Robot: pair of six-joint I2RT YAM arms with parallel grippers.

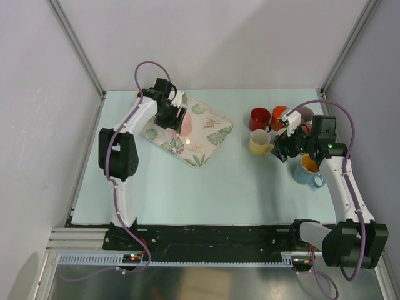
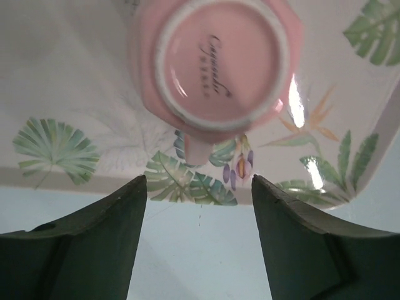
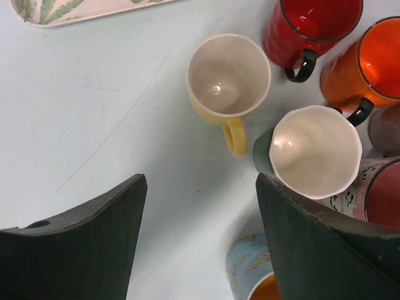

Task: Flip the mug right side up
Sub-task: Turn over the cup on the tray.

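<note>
A pink mug stands upside down on a leaf-patterned tray, its base facing up and its handle pointing toward my left gripper. My left gripper hovers over the tray's edge just short of the mug, open, with nothing between its fingers. Over at the table's right side, my right gripper is open and empty above bare table beside a cluster of upright mugs.
Upright mugs crowd the right side: yellow, red, orange, a dark one with a white inside, and a blue map-print one. Walls enclose the table.
</note>
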